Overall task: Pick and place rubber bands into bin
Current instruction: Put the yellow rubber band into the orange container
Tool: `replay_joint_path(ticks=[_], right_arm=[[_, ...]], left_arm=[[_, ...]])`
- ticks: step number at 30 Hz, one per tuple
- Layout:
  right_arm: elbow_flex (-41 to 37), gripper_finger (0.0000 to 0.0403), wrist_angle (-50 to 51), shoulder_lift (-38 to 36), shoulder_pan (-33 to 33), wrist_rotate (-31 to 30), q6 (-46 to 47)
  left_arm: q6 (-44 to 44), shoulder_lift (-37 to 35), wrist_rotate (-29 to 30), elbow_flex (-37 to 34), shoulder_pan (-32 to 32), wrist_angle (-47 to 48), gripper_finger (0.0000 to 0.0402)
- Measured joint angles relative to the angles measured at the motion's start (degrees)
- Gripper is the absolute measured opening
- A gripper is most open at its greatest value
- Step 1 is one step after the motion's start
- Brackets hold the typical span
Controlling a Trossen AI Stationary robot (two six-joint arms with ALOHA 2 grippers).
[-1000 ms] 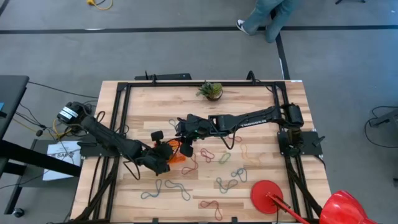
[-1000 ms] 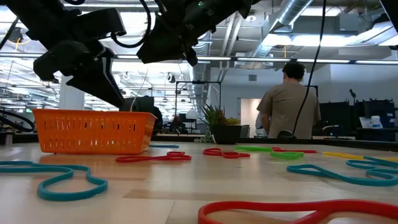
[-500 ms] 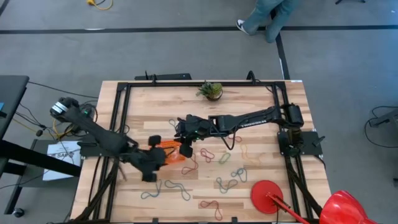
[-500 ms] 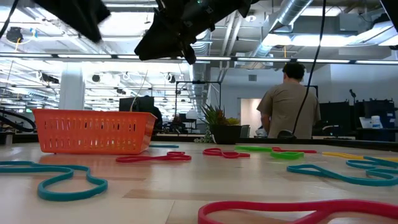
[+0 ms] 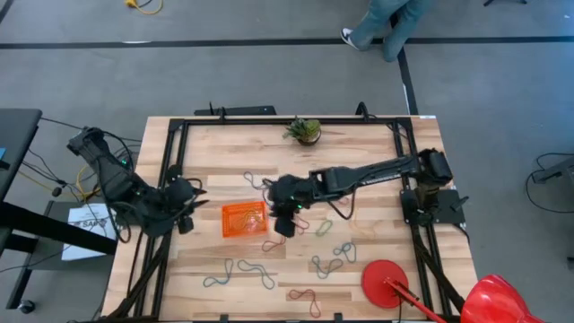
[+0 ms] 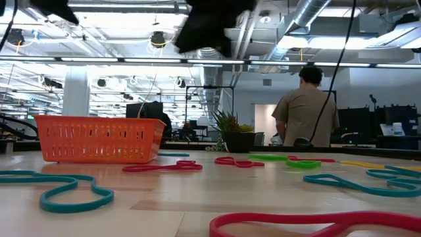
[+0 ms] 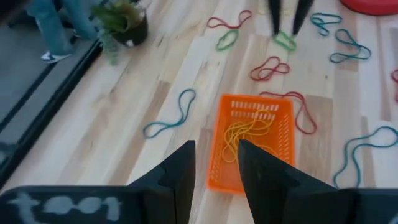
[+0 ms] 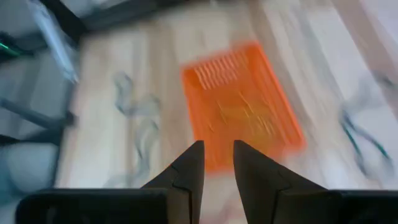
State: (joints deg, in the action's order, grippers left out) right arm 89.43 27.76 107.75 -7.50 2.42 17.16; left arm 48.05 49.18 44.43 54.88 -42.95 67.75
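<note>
Low view, near to far: a red band lies at the lower right, then a teal band at lower left. The bin sits centre-left on the surface, holding yellow bands. Right end effector, fingers narrowly parted and empty, hangs just right of the bin. Left end effector, narrowly parted and empty, sits at the left edge.

bin: orange mesh | rubber bands: red, green, blue, yellow

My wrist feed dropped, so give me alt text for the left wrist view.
An orange bin holding yellow rubber bands sits on the wooden table, seen past the left tool, whose fingers stand slightly apart and empty. Red, green and blue bands lie around the bin.
</note>
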Motion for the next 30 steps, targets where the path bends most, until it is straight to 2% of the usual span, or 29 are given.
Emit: replay_joint_path(ticks=[4, 8, 11, 15, 19, 24, 30], right_arm=[[-0.02, 0.0079, 15.61, -2.02, -2.86, -6.73, 7.27], [-0.02, 0.0079, 30.06, -3.37, -5.7, -12.8, 17.08], [-0.02, 0.0079, 39.91, -3.28, -7.4, -12.69, 26.24], [-0.38, 0.0079, 48.91, -2.32, -10.07, -13.06, 31.8], [-3.13, 0.0079, 54.17, -2.72, -11.5, -13.04, 36.83], [-6.59, 0.0079, 62.07, -5.89, -12.08, -14.22, 38.43], [-15.28, 0.0079, 58.23, -17.22, -12.38, -20.18, 40.2]], left_arm=[[4.46, -3.86, 1.49, -6.4, -2.12, -1.83, 0.0111], [4.95, -5.48, 3.26, -13.9, -3.16, -9.76, 0.0111], [2.94, -5.31, 3.34, -18.65, -3.18, -17.51, 0.0111], [2.45, -4.66, 1.87, -22.39, -3.19, -24.56, 0.0111], [2.21, -4.32, 0.64, -22.72, -3.96, -27.05, 0.0111], [-0.92, -4.34, 1.05, -22.74, -4.97, -28.72, 0.0111], [-2.91, -4.33, 1.97, -22.74, -5.47, -28.74, 0.0111]])
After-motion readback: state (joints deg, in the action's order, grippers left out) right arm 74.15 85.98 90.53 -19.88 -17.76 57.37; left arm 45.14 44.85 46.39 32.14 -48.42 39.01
